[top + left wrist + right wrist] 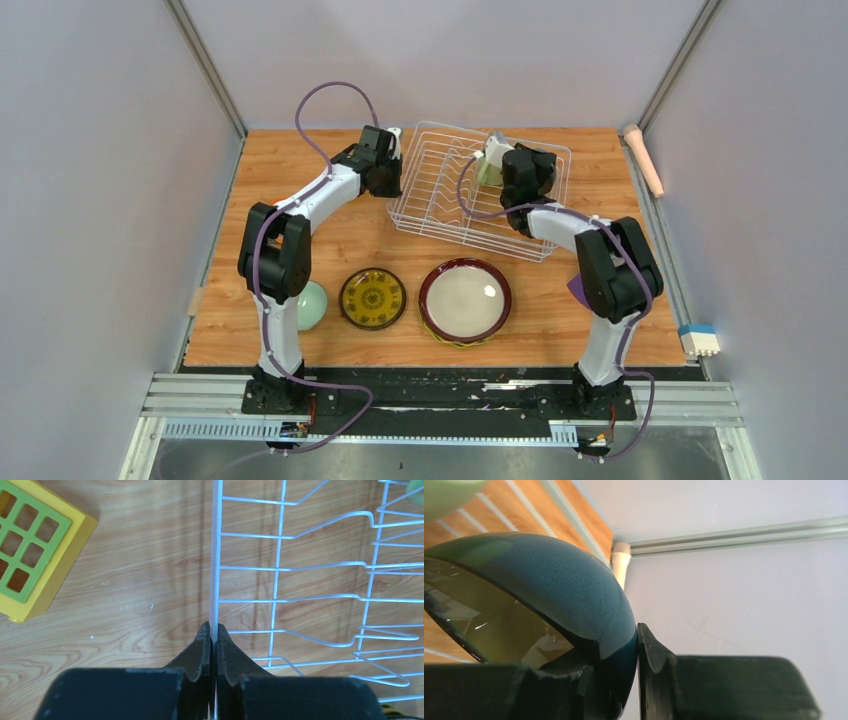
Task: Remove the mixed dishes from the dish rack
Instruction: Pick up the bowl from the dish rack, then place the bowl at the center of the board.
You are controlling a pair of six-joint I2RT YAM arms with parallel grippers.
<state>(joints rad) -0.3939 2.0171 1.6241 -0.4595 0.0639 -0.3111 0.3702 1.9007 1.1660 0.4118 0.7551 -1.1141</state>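
Observation:
The white wire dish rack point(440, 205) stands at the back middle of the table. My left gripper point(390, 168) is at its left edge, shut on the rim wire point(216, 570); the fingers point(202, 645) pinch it. My right gripper point(520, 170) is above the rack's right part, shut on the rim of the teal bowl point(554, 585), which its body hides in the top view. The light green mug point(489, 166) sits in the rack and shows at a corner of the right wrist view point(444, 492). The maroon-rimmed plate point(465, 300), the black yellow-patterned plate point(372, 298) and the mint bowl point(314, 305) lie on the table in front.
A yellow toy block with a green grid point(30, 550) lies left of the rack. A patterned edge point(458, 343) peeks from under the maroon-rimmed plate. A pink cylinder point(645, 158) lies along the right rail. A blue and white block point(699, 340) sits off the table at the right.

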